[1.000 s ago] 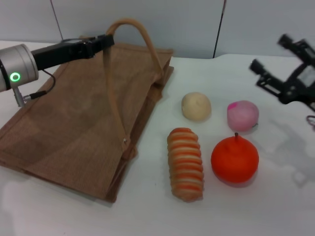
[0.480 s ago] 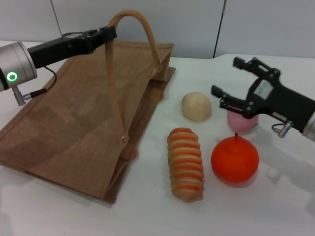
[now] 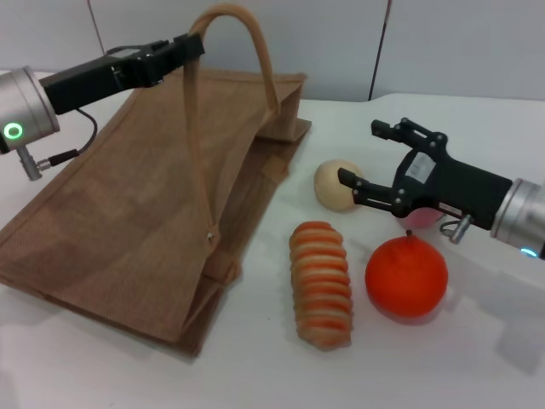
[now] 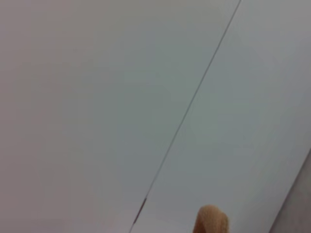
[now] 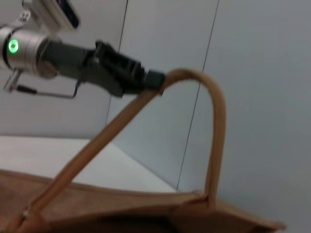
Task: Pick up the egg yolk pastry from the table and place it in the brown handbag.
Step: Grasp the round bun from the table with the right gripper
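Jute brown handbag (image 3: 145, 221) has its strap pinched by left gripper (image 3: 192, 47) at 11 o'clock; right gripper (image 3: 375, 162), spread wide and empty, is above and to the right of egg yolk pastry (image 3: 334, 184).

A long orange-striped bread roll (image 3: 321, 285) lies on the white worktop (image 3: 255, 366) — just beside it, an orange fruit (image 3: 406, 277) with a short stem. Behind the fruit a pink bun (image 3: 423, 216) shows, mostly hidden.

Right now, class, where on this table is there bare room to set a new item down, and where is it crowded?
Free: the white table in front of the brown handbag, and the near edge below the striped roll and orange fruit. Crowded: around the egg yolk pastry, where the right end effector reaches in beside the pink bun.
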